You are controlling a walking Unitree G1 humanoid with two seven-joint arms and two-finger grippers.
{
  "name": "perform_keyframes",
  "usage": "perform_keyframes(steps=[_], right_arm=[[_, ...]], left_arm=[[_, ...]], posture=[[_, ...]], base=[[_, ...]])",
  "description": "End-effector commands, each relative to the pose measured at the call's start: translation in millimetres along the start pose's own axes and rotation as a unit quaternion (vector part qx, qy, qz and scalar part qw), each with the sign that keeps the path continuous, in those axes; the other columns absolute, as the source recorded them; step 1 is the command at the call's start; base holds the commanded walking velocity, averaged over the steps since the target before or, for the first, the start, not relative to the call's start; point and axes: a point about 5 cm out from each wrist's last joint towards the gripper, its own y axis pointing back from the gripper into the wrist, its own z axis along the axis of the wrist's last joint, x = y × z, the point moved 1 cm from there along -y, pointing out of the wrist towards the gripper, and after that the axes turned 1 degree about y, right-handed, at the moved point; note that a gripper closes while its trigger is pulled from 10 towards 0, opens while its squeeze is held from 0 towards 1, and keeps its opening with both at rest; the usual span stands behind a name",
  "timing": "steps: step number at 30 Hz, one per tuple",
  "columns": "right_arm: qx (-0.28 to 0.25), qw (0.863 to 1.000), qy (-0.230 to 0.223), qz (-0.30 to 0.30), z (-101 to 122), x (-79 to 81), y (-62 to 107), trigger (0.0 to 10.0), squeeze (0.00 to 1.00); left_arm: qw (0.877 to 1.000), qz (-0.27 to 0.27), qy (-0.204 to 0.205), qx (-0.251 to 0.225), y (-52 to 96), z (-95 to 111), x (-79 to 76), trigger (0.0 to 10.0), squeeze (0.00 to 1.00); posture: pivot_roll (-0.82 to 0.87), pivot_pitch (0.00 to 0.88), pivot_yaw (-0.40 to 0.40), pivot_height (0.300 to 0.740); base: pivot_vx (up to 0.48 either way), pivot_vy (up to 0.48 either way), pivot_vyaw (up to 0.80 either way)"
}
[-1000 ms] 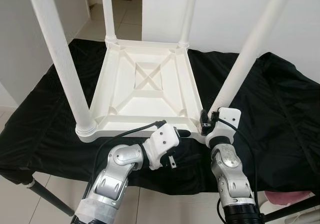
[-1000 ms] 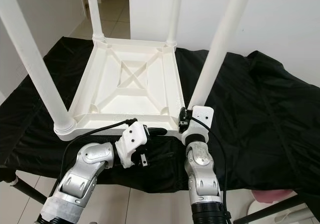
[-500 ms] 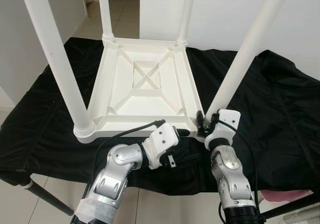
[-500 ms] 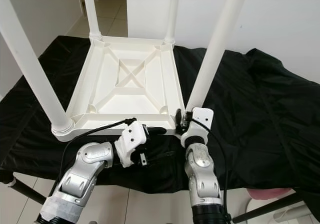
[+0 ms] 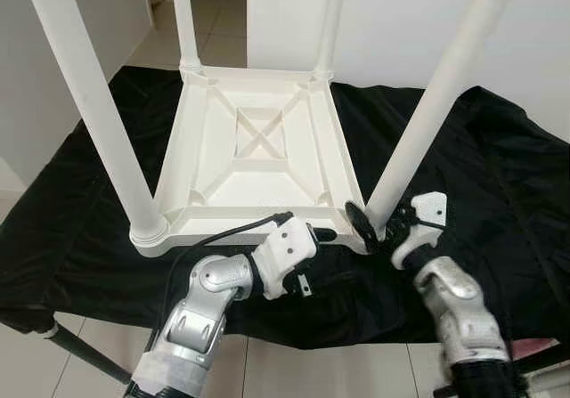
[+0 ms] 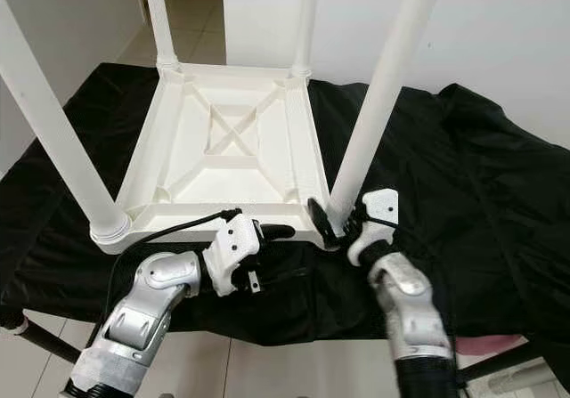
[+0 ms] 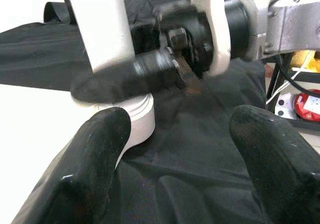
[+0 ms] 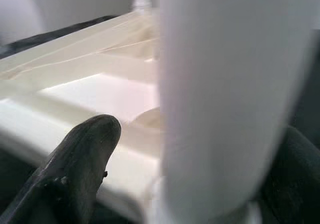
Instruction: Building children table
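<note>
Upturned white table (image 5: 258, 162), legs up

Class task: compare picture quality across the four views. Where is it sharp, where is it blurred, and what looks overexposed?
Eye views: evenly lit and sharp; the white table stands out against the black cloth. Left wrist view: the right gripper at the leg is smeared by blur, and the area at the left edge is blown out white. Right wrist view: the leg is very close, soft and out of focus, as is one finger.
</note>
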Motion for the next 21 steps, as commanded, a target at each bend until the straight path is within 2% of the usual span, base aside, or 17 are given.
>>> perform_keyframes(steps=[1, 4, 6, 10, 16, 17, 19, 20, 21], right_arm=[[0.007, 0.999, -0.005, 0.038, -4.1, 3.1, -2.4, 10.0, 0.00], [0.016, 0.998, -0.007, 0.060, -6.2, 3.5, -4.1, 10.0, 0.00], [0.034, 0.996, 0.018, 0.083, -8.1, -2.5, -12.1, 10.0, 0.00], [0.037, 0.995, 0.032, 0.087, -7.2, -5.9, -15.1, 10.0, 0.00], [0.036, 0.994, 0.054, 0.085, 0.4, -23.1, -26.3, 10.0, 0.00], [0.040, 0.993, 0.056, 0.093, -1.5, -24.3, -27.4, 7.1, 0.00], [0.041, 0.993, 0.057, 0.097, -2.3, -24.4, -27.6, 7.1, 0.00], [0.041, 0.993, 0.055, 0.099, -2.8, -25.0, -27.2, 0.0, 0.00], [0.041, 0.993, 0.053, 0.101, -3.2, -25.5, -26.7, 0.0, 0.00]], left_arm=[[0.998, 0.063, -0.003, 0.002, -1.4, -0.3, 8.3, 10.0, 0.00], [0.998, 0.063, -0.003, 0.002, -1.4, -0.1, 8.4, 10.0, 0.00], [0.998, 0.062, -0.004, 0.002, -2.0, 0.4, 9.1, 10.0, 0.00], [0.998, 0.062, -0.005, 0.001, -2.2, 0.6, 9.5, 10.0, 0.00], [0.998, 0.063, -0.005, 0.000, -2.4, 1.1, 10.3, 10.0, 0.00], [0.998, 0.062, -0.005, 0.002, -2.2, 0.6, 9.9, 10.0, 0.00], [0.998, 0.061, -0.005, 0.002, -2.1, 0.4, 9.9, 10.0, 0.00], [0.998, 0.061, -0.005, 0.003, -1.7, 0.2, 9.9, 10.0, 0.00], [0.998, 0.060, -0.006, 0.003, -1.5, 0.2, 9.9, 10.0, 0.00]], posture=[[-0.03, 0.000, -0.028, 0.740], [-0.03, 0.000, -0.026, 0.740], [-0.03, 0.000, -0.023, 0.740], [-0.03, 0.000, -0.023, 0.740], [-0.02, 0.000, -0.021, 0.740], [-0.02, 0.000, -0.018, 0.740], [-0.02, 0.000, -0.018, 0.740], [-0.02, 0.000, -0.018, 0.740], [-0.02, 0.000, -0.019, 0.740]], base=[[0.000, 0.000, 0.00], [0.000, 0.000, 0.00], [0.000, 0.000, 0.00], [0.000, 0.000, 0.00], [0.000, 0.000, 0.00], [0.000, 0.000, 0.00], [0.000, 0.000, 0.00], [0.000, 0.000, 0.00], [0.000, 0.000, 0.00]])
